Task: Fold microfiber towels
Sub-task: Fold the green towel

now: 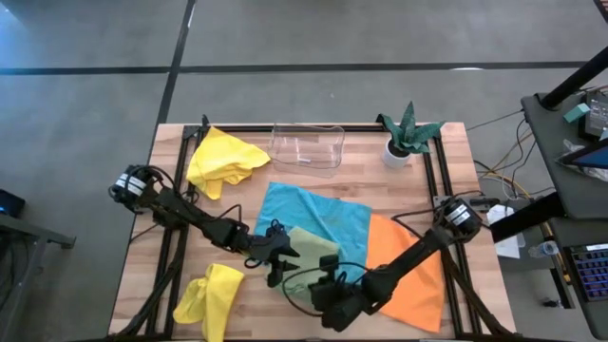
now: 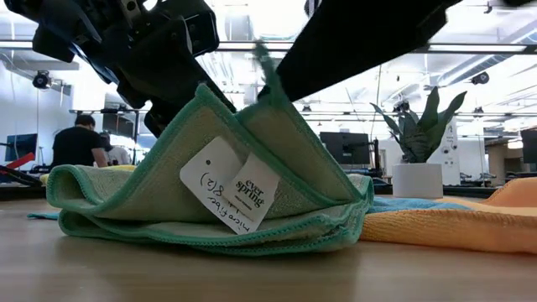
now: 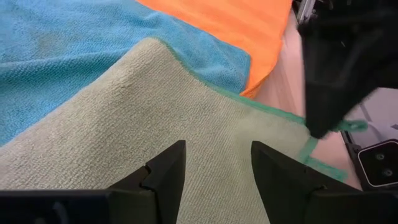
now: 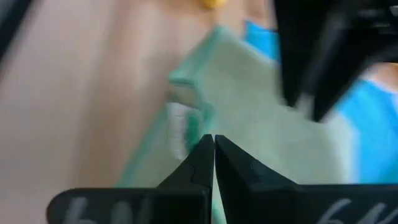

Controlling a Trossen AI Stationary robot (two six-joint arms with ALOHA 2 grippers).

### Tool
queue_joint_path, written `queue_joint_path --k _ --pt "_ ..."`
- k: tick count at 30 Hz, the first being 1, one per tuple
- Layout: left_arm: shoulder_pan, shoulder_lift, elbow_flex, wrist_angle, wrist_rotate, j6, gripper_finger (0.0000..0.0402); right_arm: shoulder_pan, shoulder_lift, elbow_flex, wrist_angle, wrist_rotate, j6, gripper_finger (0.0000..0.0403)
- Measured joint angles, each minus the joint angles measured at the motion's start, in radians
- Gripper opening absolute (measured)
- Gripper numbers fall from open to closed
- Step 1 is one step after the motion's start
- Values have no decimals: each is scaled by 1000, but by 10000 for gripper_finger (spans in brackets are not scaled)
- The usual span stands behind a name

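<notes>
Pinching sage green towel edge, right tool is clamped on it; left tool hovers w/ fingers apart over same towel.

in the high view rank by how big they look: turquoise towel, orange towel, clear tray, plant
1. turquoise towel, though the sage green towel covers part of it
2. orange towel, close behind and partly under the right arm, so this order is unsure
3. clear tray
4. plant

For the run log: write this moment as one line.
stage: folding sage green towel | left gripper: open over it | right gripper: shut on its edge | turquoise towel, orange towel: flat underneath
</notes>
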Motion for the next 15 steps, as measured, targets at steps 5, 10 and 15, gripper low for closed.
queue_joint_path --k 5,10,15 --pt "0 0 0 0 0 0 167 15 0 -39 57 -122 28 9" --pt "0 0 2 -1 0 0 167 50 0 -77 58 -163 75 9" --pt "0 0 2 -2 0 0 167 75 0 -93 58 -232 85 9"
